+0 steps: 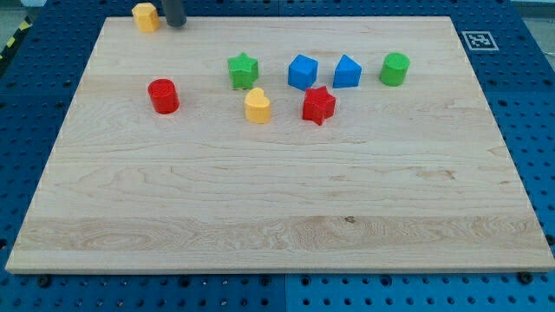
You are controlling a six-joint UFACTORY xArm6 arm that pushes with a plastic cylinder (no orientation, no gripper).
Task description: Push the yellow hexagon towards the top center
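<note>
The yellow hexagon (146, 16) sits at the top left edge of the wooden board (277, 217). My tip (176, 23) is a dark rod end just to the hexagon's right, close to it or touching it. Most of the rod is cut off by the view's top.
A red cylinder (163, 95) stands left of centre. A green star (244, 70), a blue cube, a blue triangular block (347, 72) and a green cylinder (395, 68) form a row. A yellow heart (257, 106) and a red star (318, 105) lie below them.
</note>
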